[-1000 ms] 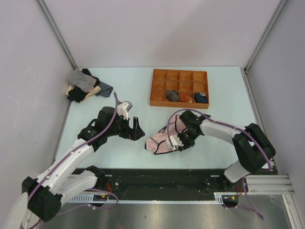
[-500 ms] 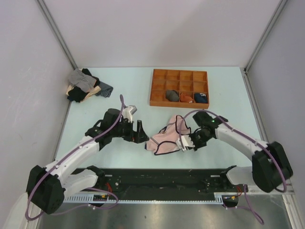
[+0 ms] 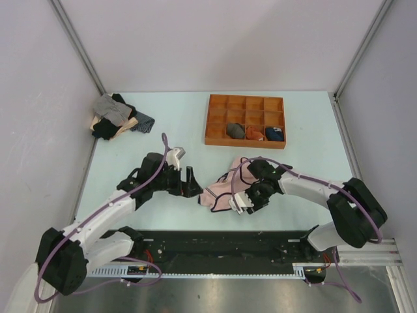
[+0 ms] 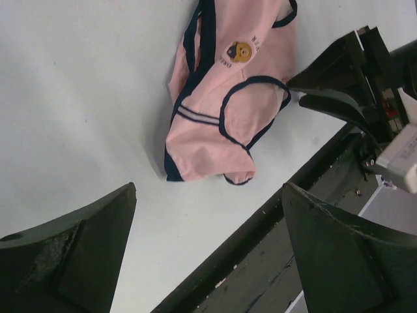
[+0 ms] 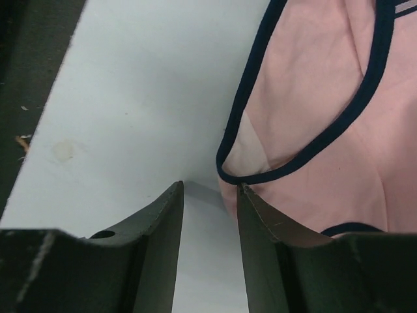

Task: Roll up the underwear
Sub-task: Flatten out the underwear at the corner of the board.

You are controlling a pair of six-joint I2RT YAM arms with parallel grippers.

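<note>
At the far left, a pile of garments (image 3: 115, 117) in grey, black and tan lies by the wall, well apart from the work; I leave it alone.

Next comes my left gripper (image 3: 191, 182); its jaws are spread wide and hold nothing, and it hovers just left of the underwear (image 3: 220, 193).

The underwear lies near the near edge of the table (image 3: 169, 124), between the two grippers; it is not flat but folded over itself unevenly, with the leg holes crossing.

Just right of it is my right gripper (image 5: 210, 189); its jaws stand a little apart with only bare table between them, and one finger (image 5: 260, 222) touches the navy hem (image 5: 225, 166).

At the back, near the middle, stands the orange tray (image 3: 210, 121) with three rolled bundles (image 3: 254, 133) in it.

I see several risks here. If the right jaws close where they are, they could miss the cloth, or pinch only the thin hem, which I think will slip; a pull toward me could drag the fabric over the table edge onto the dark rail (image 4: 287, 215); rolling from this crumpled shape would probably give a loose roll; and the grippers are near each other, so a careless reach may knock them together.
</note>
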